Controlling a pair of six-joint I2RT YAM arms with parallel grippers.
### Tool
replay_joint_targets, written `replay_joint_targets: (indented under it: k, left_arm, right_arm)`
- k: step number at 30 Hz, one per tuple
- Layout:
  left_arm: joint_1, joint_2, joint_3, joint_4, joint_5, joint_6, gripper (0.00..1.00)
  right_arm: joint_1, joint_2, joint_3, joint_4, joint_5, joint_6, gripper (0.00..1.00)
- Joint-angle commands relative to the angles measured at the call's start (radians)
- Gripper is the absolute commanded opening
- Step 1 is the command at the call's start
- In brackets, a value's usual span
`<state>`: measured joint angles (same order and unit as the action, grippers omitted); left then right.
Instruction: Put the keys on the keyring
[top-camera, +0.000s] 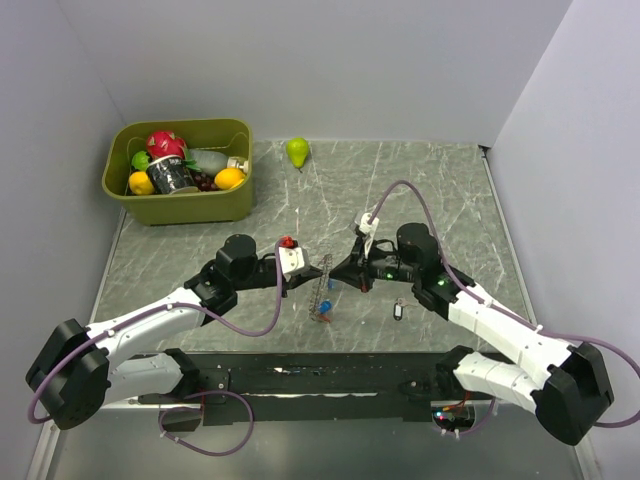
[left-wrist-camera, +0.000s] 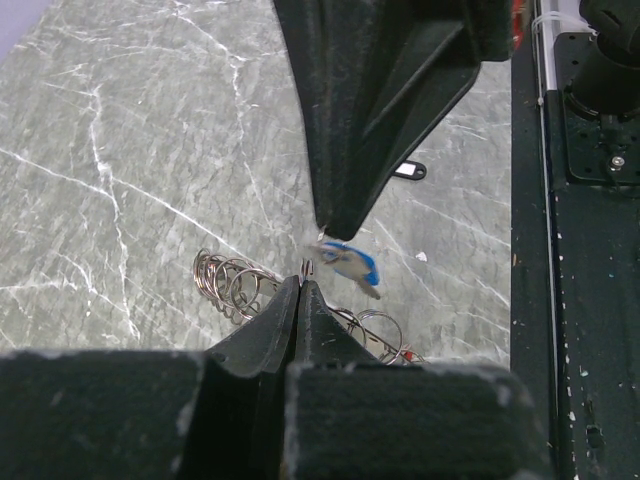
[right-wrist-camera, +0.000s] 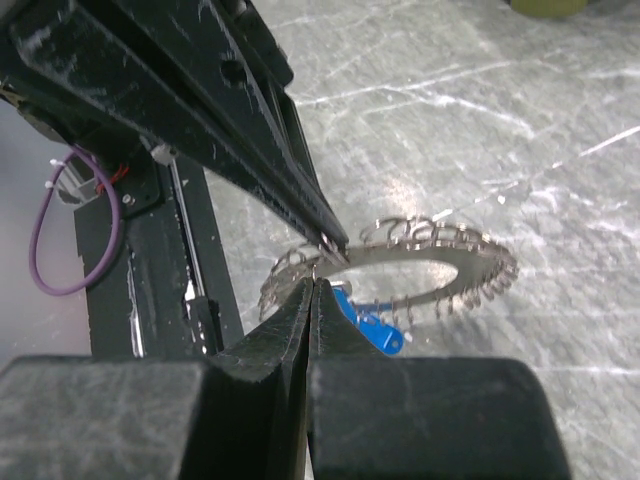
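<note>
The keyring (right-wrist-camera: 480, 262), a thin grey metal ring with little wire loops round its rim, is held off the table between both grippers; it also shows edge-on (top-camera: 321, 290). My left gripper (left-wrist-camera: 305, 283) is shut on a thin wire of its rim. Opposite it, tip to tip, my right gripper (right-wrist-camera: 315, 281) is shut on a small bit of metal at the loop end of the blue key (right-wrist-camera: 372, 327), which hangs beside the ring (left-wrist-camera: 352, 264). A tiny red tag (left-wrist-camera: 406, 354) shows at the ring's loops. A dark grey and white key (top-camera: 398, 312) lies loose on the table.
An olive bin (top-camera: 180, 207) of toy fruit stands at the back left. A green pear (top-camera: 297, 150) lies at the back. The black base rail (top-camera: 300, 377) runs along the near edge, close below the grippers. Walls close in both sides.
</note>
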<state>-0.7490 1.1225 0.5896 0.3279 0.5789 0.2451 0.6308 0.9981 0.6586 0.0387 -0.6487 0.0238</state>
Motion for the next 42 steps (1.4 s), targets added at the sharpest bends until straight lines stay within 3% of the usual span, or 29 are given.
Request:
replay_joint_targets:
  k: [1,42]
  left_arm:
    - [-0.006,-0.024,0.041,0.049,0.035,0.003,0.01]
    - [-0.012,-0.066,0.021,0.036,0.029,0.008,0.01]
  right_arm:
    - [0.012,0.020,0.059,0.058,-0.014,-0.016,0.00]
    - [0.020,0.025,0.019,0.079,0.070,-0.015,0.00]
